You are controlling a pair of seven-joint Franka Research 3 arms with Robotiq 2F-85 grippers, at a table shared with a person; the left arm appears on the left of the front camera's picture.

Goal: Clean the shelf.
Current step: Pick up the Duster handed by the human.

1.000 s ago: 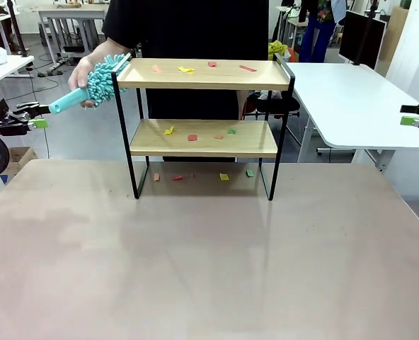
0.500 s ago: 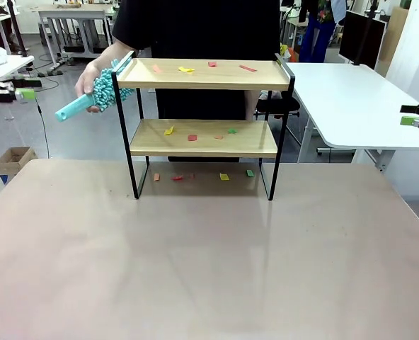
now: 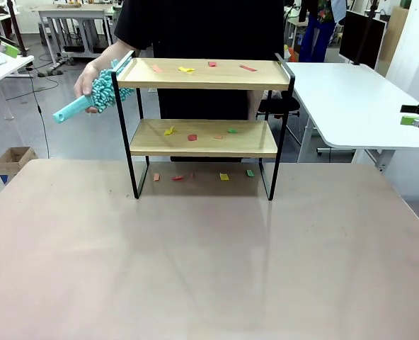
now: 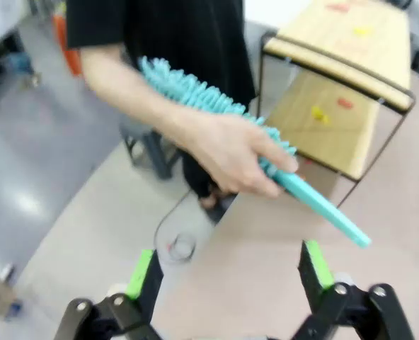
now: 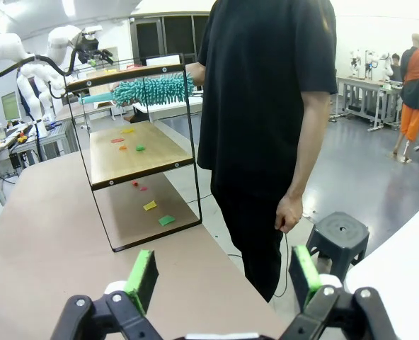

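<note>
Across the middle of the front view spreads a wide, pale beige tabletop (image 3: 209,262). At its far edge stands the shelf (image 3: 202,147), a two-tier rack of light wooden boards in a thin black metal frame, its four legs on the table. Behind it stands a person in a black short-sleeved shirt (image 3: 202,28).

Well off to the right, the right gripper (image 3: 418,119) hangs over a neighbouring white table. In its own wrist view its green-padded fingers (image 5: 142,276) stand wide apart with nothing between them. The left gripper (image 4: 227,269) is likewise spread and empty, hovering near the person's hand (image 4: 231,152).

That hand holds a teal fluffy microfibre duster with a plastic handle (image 3: 103,85), its head at the left end of the top board. Whether it touches the frame I cannot tell.

Small coloured paper scraps lie on the top board (image 3: 186,69), the lower board (image 3: 192,137) and the table beneath (image 3: 224,176).
</note>
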